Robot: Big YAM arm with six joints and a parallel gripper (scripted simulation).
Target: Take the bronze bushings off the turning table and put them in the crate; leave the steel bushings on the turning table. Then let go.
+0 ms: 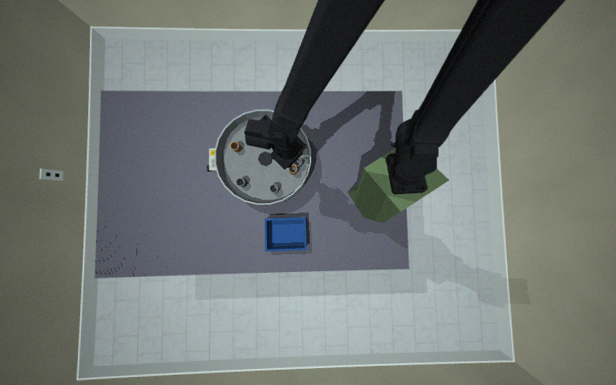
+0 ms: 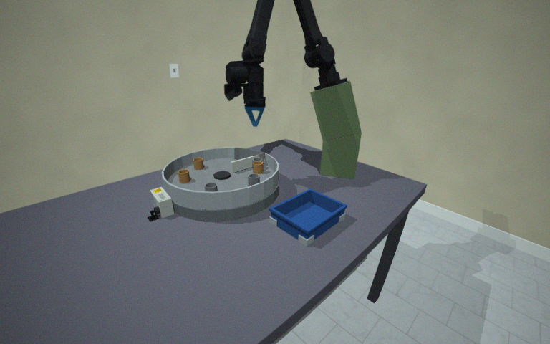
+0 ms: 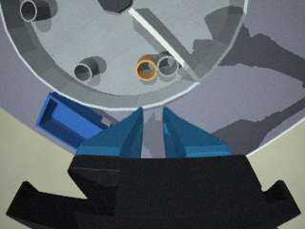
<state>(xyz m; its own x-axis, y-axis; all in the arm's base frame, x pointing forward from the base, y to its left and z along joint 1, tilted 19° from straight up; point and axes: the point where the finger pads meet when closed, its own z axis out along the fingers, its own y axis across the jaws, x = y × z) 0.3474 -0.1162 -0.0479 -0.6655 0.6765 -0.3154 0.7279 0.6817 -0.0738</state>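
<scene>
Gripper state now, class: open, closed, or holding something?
Gripper: closed to a narrow gap, holding nothing, hanging high above the turning table.

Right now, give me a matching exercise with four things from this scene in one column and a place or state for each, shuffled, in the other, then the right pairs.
Things:
1. gripper
2. crate
3. bronze bushing
4. green block

Places or states:
A. upright on the turntable beside the divider bar
B. nothing inside it, on the table near the turntable
C. at the arm's base
D. high above the turntable, holding nothing

Pairs: 1-D, 2-B, 3-A, 4-C
</scene>
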